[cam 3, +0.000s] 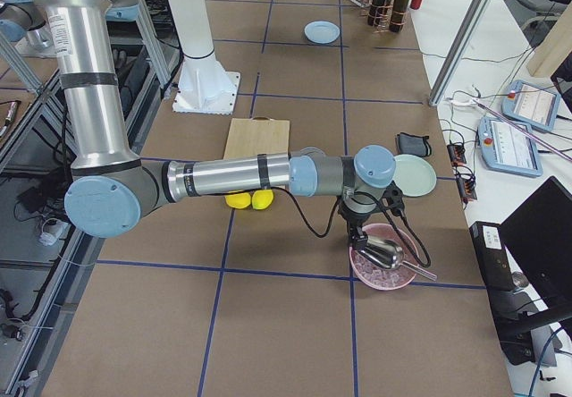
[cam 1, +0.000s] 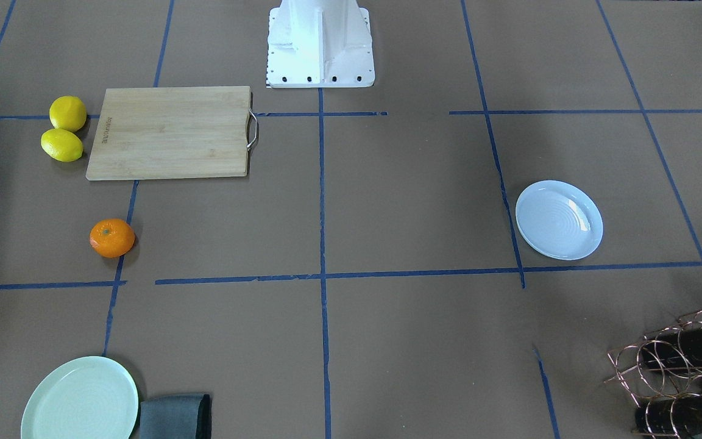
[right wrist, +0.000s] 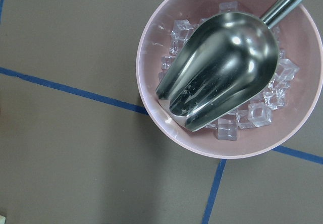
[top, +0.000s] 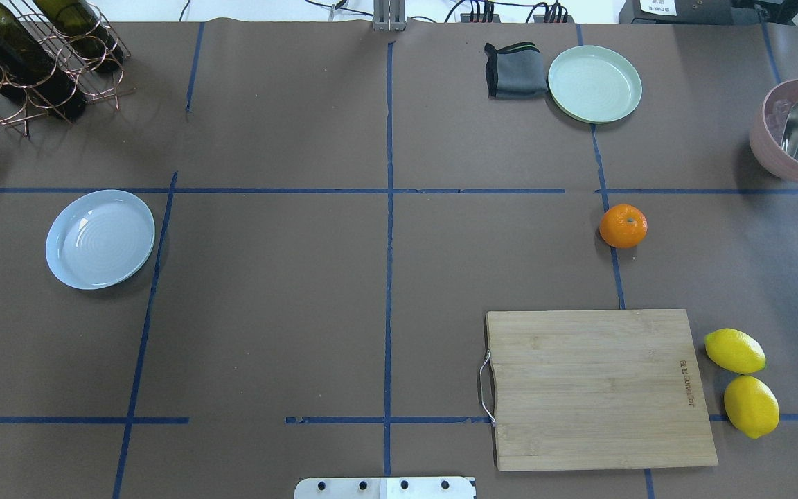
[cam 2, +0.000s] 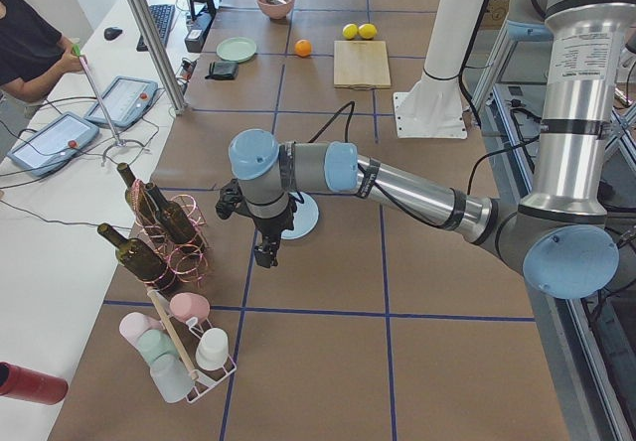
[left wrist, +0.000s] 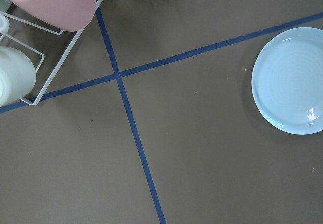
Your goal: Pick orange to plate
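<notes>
The orange (top: 623, 226) lies on the brown table on the robot's right side, just beyond the cutting board; it also shows in the front view (cam 1: 112, 238). On the left side sits the bluish-white plate (top: 100, 238), with nothing on it, and it fills the right edge of the left wrist view (left wrist: 290, 80). My left gripper (cam 2: 266, 255) hangs beside that plate, seen only from the side, so I cannot tell whether it is open or closed. My right gripper (cam 3: 359, 236) hovers over the pink bowl, far from the orange, and whether it is open or closed cannot be told either.
A wooden cutting board (top: 600, 388) has two lemons (top: 735, 350) beside it. Farther out are a mint plate (top: 594, 84) and a grey cloth (top: 515, 70). A pink bowl (right wrist: 151, 42) holds ice and a metal scoop. A wine rack (top: 25, 62) and a cup rack (cam 2: 184, 357) stand at the left.
</notes>
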Controlling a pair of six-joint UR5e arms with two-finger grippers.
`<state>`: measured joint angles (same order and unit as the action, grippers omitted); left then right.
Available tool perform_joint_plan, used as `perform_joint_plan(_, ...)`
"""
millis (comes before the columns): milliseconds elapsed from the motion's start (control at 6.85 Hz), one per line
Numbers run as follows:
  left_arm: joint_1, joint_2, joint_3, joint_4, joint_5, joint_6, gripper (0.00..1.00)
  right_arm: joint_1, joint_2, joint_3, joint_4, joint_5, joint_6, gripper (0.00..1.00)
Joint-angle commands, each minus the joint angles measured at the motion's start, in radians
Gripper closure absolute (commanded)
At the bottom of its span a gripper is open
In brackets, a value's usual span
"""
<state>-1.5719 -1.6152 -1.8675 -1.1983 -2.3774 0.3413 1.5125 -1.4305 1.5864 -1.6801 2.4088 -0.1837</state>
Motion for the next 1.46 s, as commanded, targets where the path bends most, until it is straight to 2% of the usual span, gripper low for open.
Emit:
perform_joint_plan(0,0.001,-0.012,-0.004,-0.001,0.024,-0.002,0.0,-0.002,-0.001,0.007,0.003,0.006,0.004,0.0)
perform_joint_plan(292,0.0,-0.006,-0.012,-0.009,0.009,0.007,0.0,-0.008,-0.001,0.014,0.005,0.004,0.03,0.0)
perform_joint_plan(438,0.044,-0.015,0.001,-0.088,0.007,-0.005,0.0,-0.008,-0.002,0.014,0.007,0.006,0.03,0.0)
perform_joint_plan(584,0.126,-0.011,0.025,-0.219,0.007,-0.083,0.0,-0.015,-0.004,0.012,0.007,0.006,0.032,0.0)
perform_joint_plan(876,0.26,-0.014,0.156,-0.57,0.012,-0.526,0.0,-0.018,-0.008,0.015,0.008,0.009,0.032,0.0)
perform_joint_plan(1022,0.365,-0.014,0.189,-0.695,0.018,-0.717,0.0,-0.018,-0.01,0.015,0.008,0.009,0.032,0.0)
perform_joint_plan(1169,0.418,-0.015,0.227,-0.766,0.02,-0.814,0.0,-0.018,-0.01,0.015,0.008,0.009,0.032,0.0)
perform_joint_plan(1315,0.446,-0.021,0.272,-0.783,0.02,-0.843,0.0,-0.02,-0.01,0.014,0.008,0.007,0.032,0.0)
